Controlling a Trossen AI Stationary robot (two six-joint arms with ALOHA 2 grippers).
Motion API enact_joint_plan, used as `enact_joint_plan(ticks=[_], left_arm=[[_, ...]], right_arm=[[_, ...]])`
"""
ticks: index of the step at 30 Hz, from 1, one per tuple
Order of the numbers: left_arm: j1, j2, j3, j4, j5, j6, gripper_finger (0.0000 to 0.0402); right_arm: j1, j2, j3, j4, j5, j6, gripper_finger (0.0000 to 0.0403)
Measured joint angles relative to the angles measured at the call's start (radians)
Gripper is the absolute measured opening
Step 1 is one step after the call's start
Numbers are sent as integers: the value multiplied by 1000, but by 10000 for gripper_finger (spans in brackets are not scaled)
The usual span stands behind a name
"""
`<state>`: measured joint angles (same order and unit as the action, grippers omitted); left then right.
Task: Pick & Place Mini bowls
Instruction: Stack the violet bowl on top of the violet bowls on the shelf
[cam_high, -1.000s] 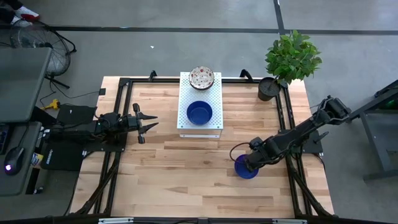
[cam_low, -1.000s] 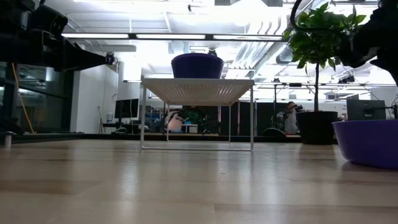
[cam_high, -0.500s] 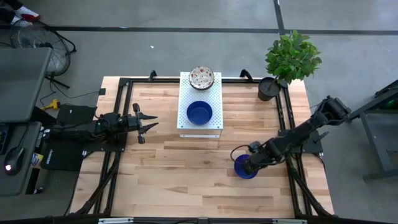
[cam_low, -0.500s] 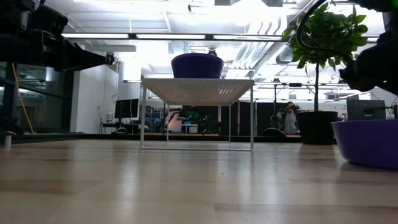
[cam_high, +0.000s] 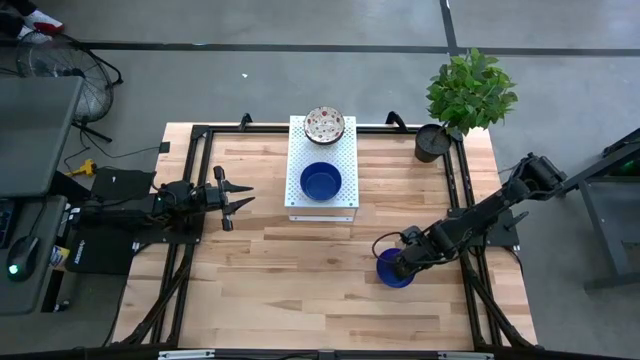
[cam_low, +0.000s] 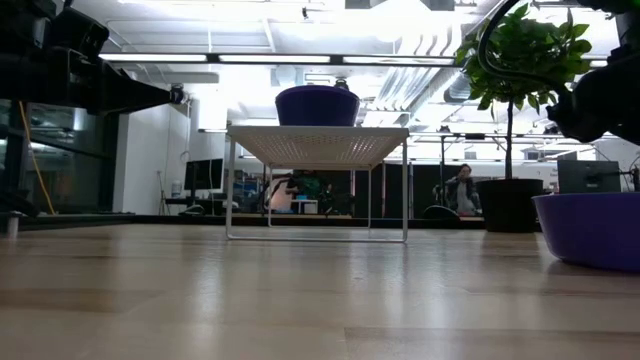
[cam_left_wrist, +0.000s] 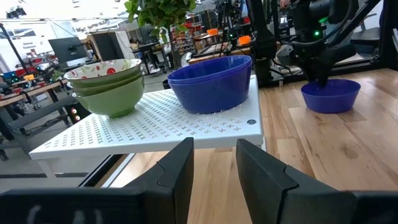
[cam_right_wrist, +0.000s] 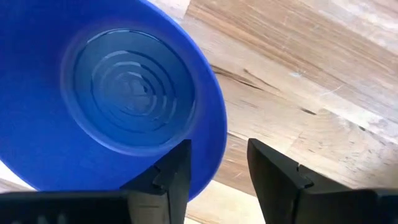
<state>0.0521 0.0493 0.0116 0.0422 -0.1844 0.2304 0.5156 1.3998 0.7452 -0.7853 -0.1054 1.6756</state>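
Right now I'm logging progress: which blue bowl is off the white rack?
The blue bowl on the wood, under the right gripper; the other blue bowls sit on the rack.

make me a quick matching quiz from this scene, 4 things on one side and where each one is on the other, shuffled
Things:
1. lone blue bowl
2. stacked blue bowls
3. patterned bowls
4. plant pot

Places:
A. on the white rack, at its far end
B. on the bare wood, under the right gripper
C. at the table's far right corner
D. on the white rack, at its near end

Pairs: 1-B, 2-D, 3-A, 4-C

The left gripper waits open at the table's left, away from all four.
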Motion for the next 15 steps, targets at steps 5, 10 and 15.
enact_joint_plan(ticks=[5, 10, 15], left_arm=[[0, 0, 0, 0, 0, 0, 117], [0, 0, 0, 0, 0, 0, 117], [0, 0, 0, 0, 0, 0, 117]], right_arm=[[0, 0, 0, 0, 1, -9, 115], [0, 0, 0, 0, 1, -19, 74], [0, 0, 0, 1, 25, -43, 20]])
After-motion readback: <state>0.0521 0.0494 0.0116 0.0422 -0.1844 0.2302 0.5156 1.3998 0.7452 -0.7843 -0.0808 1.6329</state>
